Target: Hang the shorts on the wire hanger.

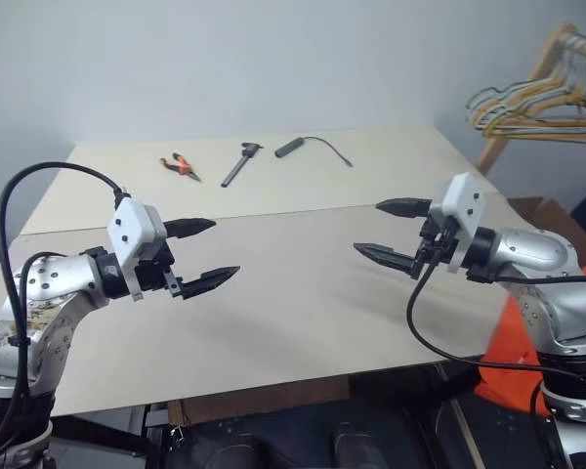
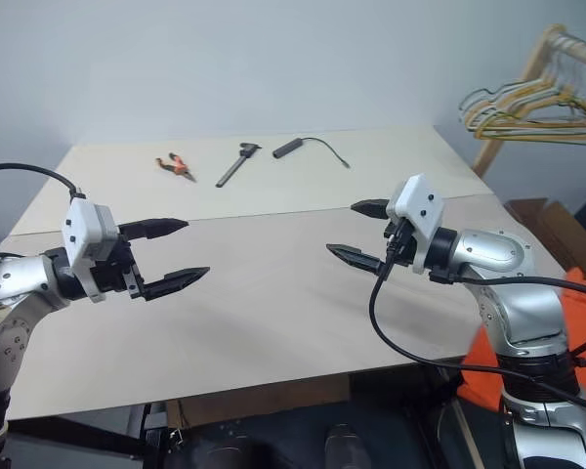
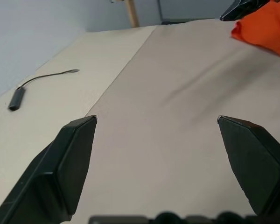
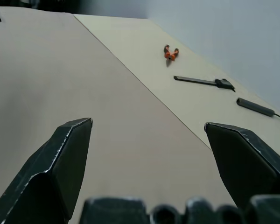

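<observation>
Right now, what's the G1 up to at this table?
Nothing is held yet. The left gripper and the right gripper hover open over the bare front of the table, pointing at each other. The orange shorts sit off the table's right edge, beside the right arm. A bunch of wire hangers hangs on a wooden rack at the far right; I can't pick out the task's hanger. Pliers, a black tool and a black cabled device lie at the far side.

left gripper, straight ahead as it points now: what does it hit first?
Probably the right gripper, which faces it across the bare table. The left gripper is open and roughly level; the depth offset is unclear, so it might pass beside it.
</observation>
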